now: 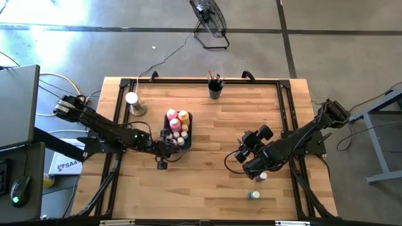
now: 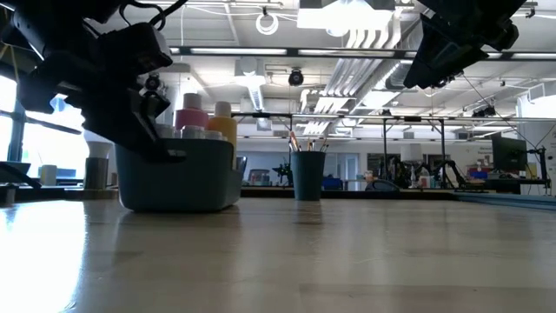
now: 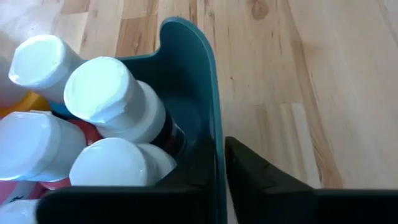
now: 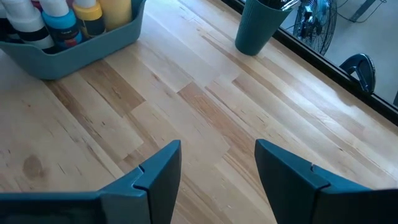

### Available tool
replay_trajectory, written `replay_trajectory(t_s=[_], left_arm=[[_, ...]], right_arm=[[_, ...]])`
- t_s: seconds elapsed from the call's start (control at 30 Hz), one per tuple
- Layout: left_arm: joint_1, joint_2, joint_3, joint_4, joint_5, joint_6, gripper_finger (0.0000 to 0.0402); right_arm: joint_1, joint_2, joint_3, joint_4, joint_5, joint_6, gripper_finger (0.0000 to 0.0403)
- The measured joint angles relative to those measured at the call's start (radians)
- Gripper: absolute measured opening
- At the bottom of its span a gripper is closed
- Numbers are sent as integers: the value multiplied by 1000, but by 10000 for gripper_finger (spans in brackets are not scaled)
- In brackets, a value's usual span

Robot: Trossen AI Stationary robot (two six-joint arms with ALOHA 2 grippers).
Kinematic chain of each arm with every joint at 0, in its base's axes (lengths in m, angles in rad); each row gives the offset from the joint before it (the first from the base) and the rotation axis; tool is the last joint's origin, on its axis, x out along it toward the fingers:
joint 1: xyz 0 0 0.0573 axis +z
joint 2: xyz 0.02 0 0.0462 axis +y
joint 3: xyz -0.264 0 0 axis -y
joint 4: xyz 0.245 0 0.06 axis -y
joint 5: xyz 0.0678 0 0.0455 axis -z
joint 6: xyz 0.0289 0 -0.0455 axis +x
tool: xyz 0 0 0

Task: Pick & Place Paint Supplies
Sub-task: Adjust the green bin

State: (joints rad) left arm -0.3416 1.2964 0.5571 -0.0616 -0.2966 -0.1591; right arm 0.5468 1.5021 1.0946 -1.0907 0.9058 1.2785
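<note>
Two arms: both over the wooden desk (image 1: 207, 188), the left one low at the bin, the right one raised over bare wood.
Left tool (image 1: 173, 150): at the near wall of the teal bin (image 3: 193, 43), with that wall running between its two sides; it is nearly closed on the wall, but I cannot tell whether it is still clenched or starting to release.
Bin contents: tall pink bottle (image 1: 171, 115) and tall yellow bottle (image 1: 183, 115) at the far end, small white-capped bottles (image 3: 99, 90) packed tight just beside the left tool.
Brush cup (image 1: 215, 91): dark cup with paintbrushes, at the far edge, well apart from both tools.
Right tool (image 1: 242, 155): released and holding nothing, facing the bin and cup.
Loose bottles: one small bottle (image 1: 260, 177) just beside the right arm, a green one (image 1: 253, 195) nearer the front edge.
Step in hand: letting go of the bin wall.
Doing it well: lift the left tool straight up, so the bin is not dragged or the caps knocked; then swing the right tool back towards the loose bottles.
</note>
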Motion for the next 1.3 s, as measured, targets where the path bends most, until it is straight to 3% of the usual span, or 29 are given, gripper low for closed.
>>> replay_trajectory(t_s=[0.3,1.03,1.3], left_arm=[[0,0,-1,1,-24,-2,94],[1,-2,0,76,-29,28,97],[1,-2,0,177,-23,104,97]], right_arm=[[0,0,0,0,0,0,199],[0,0,0,0,0,0,199],[0,0,0,0,0,0,199]])
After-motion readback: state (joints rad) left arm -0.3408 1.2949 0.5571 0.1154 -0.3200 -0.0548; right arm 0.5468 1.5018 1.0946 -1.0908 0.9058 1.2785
